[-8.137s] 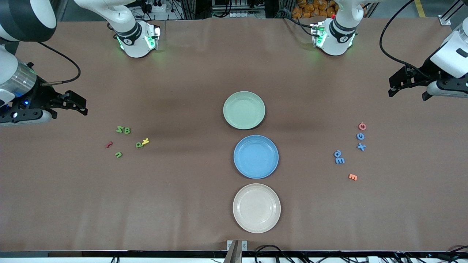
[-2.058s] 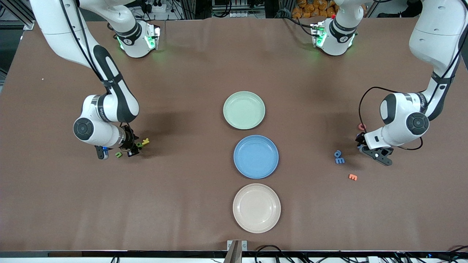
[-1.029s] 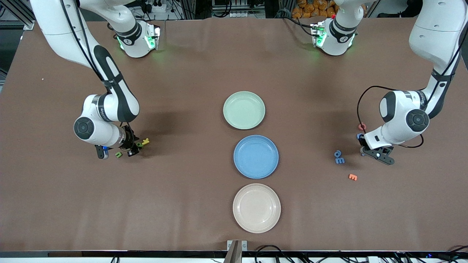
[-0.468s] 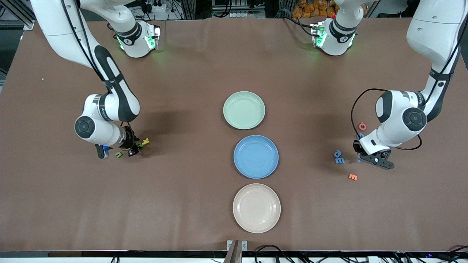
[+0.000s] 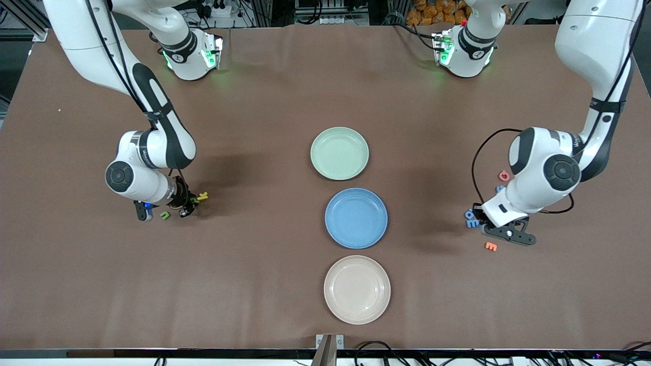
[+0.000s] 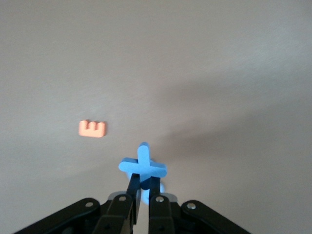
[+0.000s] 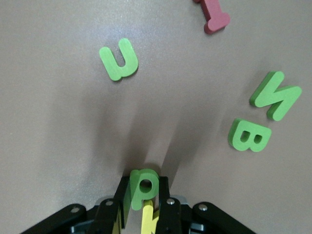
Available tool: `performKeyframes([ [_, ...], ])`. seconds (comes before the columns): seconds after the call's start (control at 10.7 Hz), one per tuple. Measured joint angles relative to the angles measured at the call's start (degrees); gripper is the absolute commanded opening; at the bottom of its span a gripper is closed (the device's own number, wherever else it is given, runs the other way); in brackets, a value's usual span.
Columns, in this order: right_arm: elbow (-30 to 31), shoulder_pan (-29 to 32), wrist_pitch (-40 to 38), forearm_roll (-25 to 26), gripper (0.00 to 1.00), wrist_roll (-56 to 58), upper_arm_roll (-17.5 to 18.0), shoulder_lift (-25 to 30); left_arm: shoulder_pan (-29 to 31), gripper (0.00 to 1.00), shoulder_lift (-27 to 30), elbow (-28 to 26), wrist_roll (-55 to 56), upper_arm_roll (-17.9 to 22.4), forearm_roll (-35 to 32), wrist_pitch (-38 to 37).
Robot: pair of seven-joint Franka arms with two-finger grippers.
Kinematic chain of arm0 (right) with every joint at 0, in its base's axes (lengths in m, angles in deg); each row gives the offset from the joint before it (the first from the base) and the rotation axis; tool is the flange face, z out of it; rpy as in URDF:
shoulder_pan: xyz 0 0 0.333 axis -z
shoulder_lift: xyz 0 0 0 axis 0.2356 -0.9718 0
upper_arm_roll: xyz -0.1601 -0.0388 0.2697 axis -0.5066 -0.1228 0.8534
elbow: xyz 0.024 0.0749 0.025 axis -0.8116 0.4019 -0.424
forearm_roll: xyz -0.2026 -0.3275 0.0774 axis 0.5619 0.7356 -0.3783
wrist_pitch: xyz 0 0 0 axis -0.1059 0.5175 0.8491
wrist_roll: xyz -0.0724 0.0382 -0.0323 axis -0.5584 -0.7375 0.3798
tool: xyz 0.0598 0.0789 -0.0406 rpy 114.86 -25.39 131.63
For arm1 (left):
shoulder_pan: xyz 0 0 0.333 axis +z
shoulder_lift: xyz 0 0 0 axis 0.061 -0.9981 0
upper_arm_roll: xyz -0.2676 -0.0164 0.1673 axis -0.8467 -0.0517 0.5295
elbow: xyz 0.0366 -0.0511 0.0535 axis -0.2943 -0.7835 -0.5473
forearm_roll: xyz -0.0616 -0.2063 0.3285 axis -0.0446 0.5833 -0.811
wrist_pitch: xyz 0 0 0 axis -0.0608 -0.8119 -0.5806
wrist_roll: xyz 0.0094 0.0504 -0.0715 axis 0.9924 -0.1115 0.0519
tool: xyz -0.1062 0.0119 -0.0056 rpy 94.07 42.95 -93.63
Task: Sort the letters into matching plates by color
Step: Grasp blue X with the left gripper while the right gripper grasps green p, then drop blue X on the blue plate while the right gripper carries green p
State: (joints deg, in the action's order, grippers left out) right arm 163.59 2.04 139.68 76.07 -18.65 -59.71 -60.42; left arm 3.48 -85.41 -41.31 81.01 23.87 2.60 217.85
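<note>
We found the left gripper (image 6: 141, 187) clenched on a blue X-shaped letter (image 6: 143, 165), carried clear of the table over the patch toward the left arm's end where an orange letter (image 6: 92, 128) lay flat. The right gripper (image 7: 142, 202) was pinched on a green P-shaped letter (image 7: 142, 187) down at the table, with a yellow letter (image 7: 147, 219) pressed close against it between the fingers; whether that yellow piece was also caught we could not tell. Around it lay three more green letters, a U (image 7: 119, 60), an N (image 7: 275, 95) and a B (image 7: 250, 135), beside a red letter (image 7: 212, 16). Toward the left arm's end, two blue letters (image 5: 470, 219) lay just beside the gripper and a red letter (image 5: 503, 176) farther from the camera. In the middle of the table the green plate (image 5: 339, 153), the blue plate (image 5: 356, 218) and the cream plate (image 5: 357, 289) all stood empty. We judged the work barely begun: no letter delivered, one blue and one green in hand, the rest of both colours to be collected.
</note>
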Motion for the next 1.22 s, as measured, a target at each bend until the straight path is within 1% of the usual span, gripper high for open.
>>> performKeyframes([
  [0.19, -0.01, -0.02, 0.07, 0.0, 0.0, 0.02, 0.03, 0.0, -3.86, 0.0, -0.77, 1.36, 5.38, -0.14, 0.2, 0.0],
  [0.37, -0.29, 0.07, -0.25, 0.0, 0.0, 0.6, -0.01, 0.6, -7.54, 0.0, -2.67, 4.2, 9.25, -0.23, 2.78, 0.0],
  [0.84, -0.85, 1.67, -5.34, 0.0, 0.0, 2.9, -0.29, 6.78, -18.12, 0.0, -12.0, 13.22, 22.89, -0.32, 3.81, 0.35],
  [1.03, -1.14, 1.52, -6.54, 0.0, 0.0, 2.9, 0.43, 8.79, -21.23, 0.0, -14.04, 16.51, 26.45, -0.33, 4.25, 0.5],
  [1.12, -1.16, 1.44, -6.83, 0.0, 0.0, 2.89, 1.22, 9.68, -22.81, 0.0, -14.82, 17.72, 27.7, -0.33, 4.99, 1.23],
  [1.22, -1.17, 1.43, -6.92, 0.0, 0.0, 2.88, 2.76, 10.43, -24.03, 0.0, -15.45, 18.22, 28.79, -0.33, 5.44, 2.65],
])
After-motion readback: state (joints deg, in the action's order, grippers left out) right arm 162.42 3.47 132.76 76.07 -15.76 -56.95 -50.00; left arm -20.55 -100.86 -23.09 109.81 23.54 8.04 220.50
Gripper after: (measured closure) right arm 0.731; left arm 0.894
